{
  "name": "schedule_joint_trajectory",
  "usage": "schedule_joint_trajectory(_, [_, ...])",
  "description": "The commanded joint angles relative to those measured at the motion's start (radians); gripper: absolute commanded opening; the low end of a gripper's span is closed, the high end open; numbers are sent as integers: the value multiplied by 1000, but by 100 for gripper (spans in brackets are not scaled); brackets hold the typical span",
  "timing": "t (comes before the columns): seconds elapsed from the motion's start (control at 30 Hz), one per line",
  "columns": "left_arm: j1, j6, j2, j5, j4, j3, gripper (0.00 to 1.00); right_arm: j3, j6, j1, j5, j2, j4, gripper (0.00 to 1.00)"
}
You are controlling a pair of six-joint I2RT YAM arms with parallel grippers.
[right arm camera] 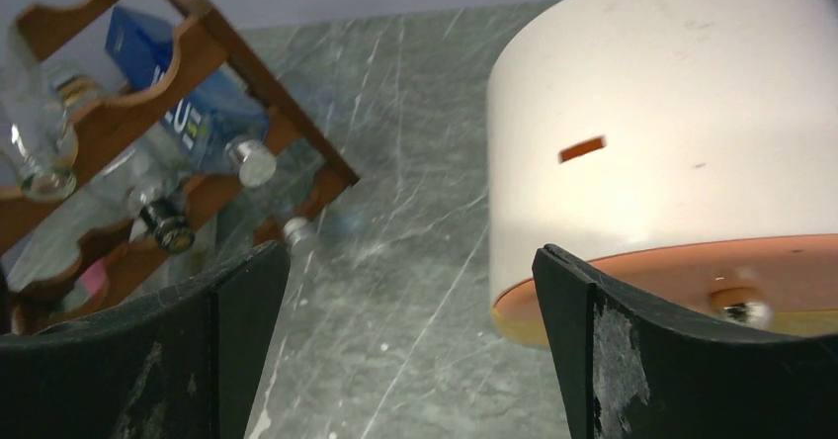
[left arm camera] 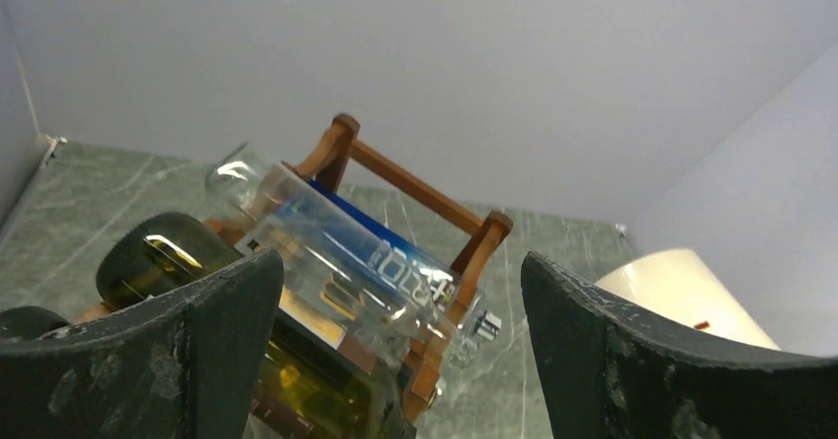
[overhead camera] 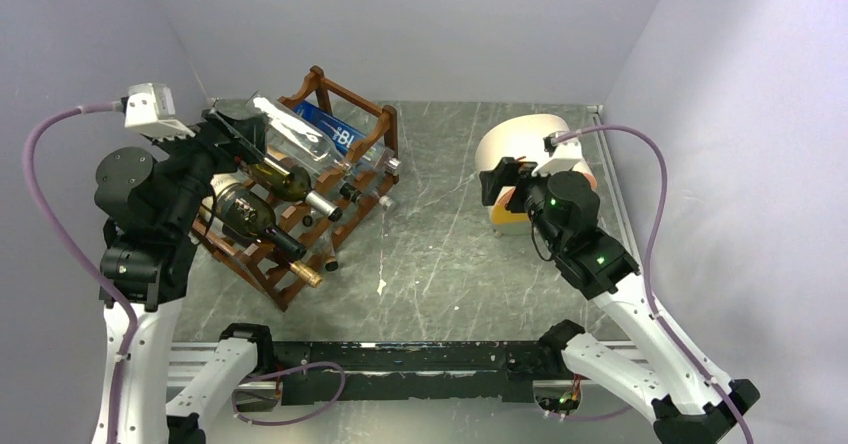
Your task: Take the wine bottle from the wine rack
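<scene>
- The wine rack (overhead camera: 352,196), reddish-brown with scalloped rails, stands on the left far part of the grey marbled tabletop (overhead camera: 440,254), set at an angle to its edges
- A clear wine bottle (overhead camera: 330,136) lies across the top tier of the rack, its neck pointing toward the middle of the tabletop
- Two dark green bottles (overhead camera: 283,178) lie beside it, their necks pointing the same way
- The left hand (overhead camera: 228,129) hovers at the rack's upper left end, by the base end of the clear bottle
- In the left wrist view the left hand (left arm camera: 400,291) has its fingers (left arm camera: 158,360) spread wide, closed on nothing; a blue-labelled wine bottle (left arm camera: 366,251) and the rack's top rail (left arm camera: 405,178) show in the gap beyond them
- The right hand (overhead camera: 503,179) hangs over the right side, well apart from the rack and just beside a cream drum-shaped box (overhead camera: 525,134) with an orange face
- In the right wrist view the right hand (right arm camera: 407,271) is also spread wide and empty, with the box (right arm camera: 652,113) lying on its side ahead to the right and the rack (right arm camera: 128,118) off to the left
</scene>
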Motion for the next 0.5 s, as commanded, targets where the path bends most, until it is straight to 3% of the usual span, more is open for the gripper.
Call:
schedule_joint_trajectory(0.0, [14,10,24,94,-87,14,93,-30,34,-8,-172,-4,35,100])
schedule_joint_trajectory(0.3, [20,60,139,83,-341,123,93,47,17,-10,-476,163,67,100])
schedule_joint_trajectory(0.47, [22,65,172,75,-405,160,93,149,-31,36,-565,300,60,100])
